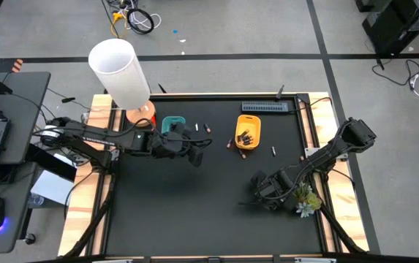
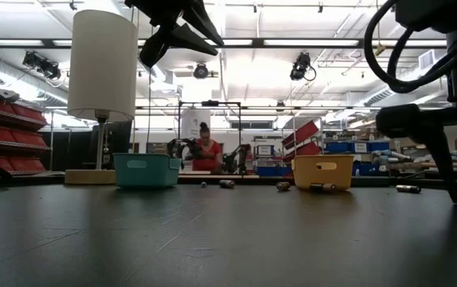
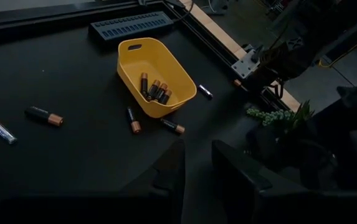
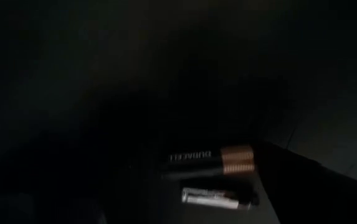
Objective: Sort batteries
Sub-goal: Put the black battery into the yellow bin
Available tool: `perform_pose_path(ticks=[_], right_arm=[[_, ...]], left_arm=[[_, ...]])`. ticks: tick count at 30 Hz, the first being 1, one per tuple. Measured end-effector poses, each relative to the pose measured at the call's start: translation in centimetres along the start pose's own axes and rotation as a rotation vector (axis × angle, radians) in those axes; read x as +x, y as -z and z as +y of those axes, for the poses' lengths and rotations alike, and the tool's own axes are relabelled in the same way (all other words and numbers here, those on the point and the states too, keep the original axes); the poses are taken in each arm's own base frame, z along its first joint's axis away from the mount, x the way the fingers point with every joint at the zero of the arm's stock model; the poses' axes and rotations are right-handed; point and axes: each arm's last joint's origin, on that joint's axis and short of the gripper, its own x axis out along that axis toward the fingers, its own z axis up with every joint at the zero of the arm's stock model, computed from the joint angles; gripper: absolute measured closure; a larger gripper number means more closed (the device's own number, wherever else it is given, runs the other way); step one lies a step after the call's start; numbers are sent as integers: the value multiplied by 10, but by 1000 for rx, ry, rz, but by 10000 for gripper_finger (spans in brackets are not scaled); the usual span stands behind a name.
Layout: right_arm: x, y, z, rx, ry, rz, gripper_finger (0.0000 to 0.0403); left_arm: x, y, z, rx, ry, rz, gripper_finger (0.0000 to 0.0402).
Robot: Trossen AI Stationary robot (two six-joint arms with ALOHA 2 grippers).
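High view: my left gripper (image 1: 194, 143) hovers beside the teal tray (image 1: 173, 123), jaws narrowly parted, empty.
Right wrist view: my right jaws spread wide over two batteries (image 4: 210, 160).

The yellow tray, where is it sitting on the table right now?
In the high view the yellow tray sits toward the table's far edge, right of centre, right of the teal tray, with a few batteries inside it.

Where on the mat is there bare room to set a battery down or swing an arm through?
The near half of the black mat is bare, from the left gripper across to the right gripper. The far strip is crowded: teal tray, yellow tray and loose batteries between and around them.
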Motion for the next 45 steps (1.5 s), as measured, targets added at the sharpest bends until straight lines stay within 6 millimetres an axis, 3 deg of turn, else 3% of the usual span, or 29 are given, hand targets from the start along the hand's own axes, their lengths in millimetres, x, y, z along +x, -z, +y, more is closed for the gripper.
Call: perform_pose_path(ticks=[21,34,39,45], right_arm=[[7,2,1,-31,10,-41,147],[4,0,-2,-32,39,-63,255],[-18,0,-6,89,36,-20,255],[-57,-3,1,175,-175,100,252]], left_arm=[[0,1,1,6,-3,12,311],[0,2,2,15,-17,26,311],[0,2,2,15,-18,27,311],[0,2,2,41,-17,27,311]])
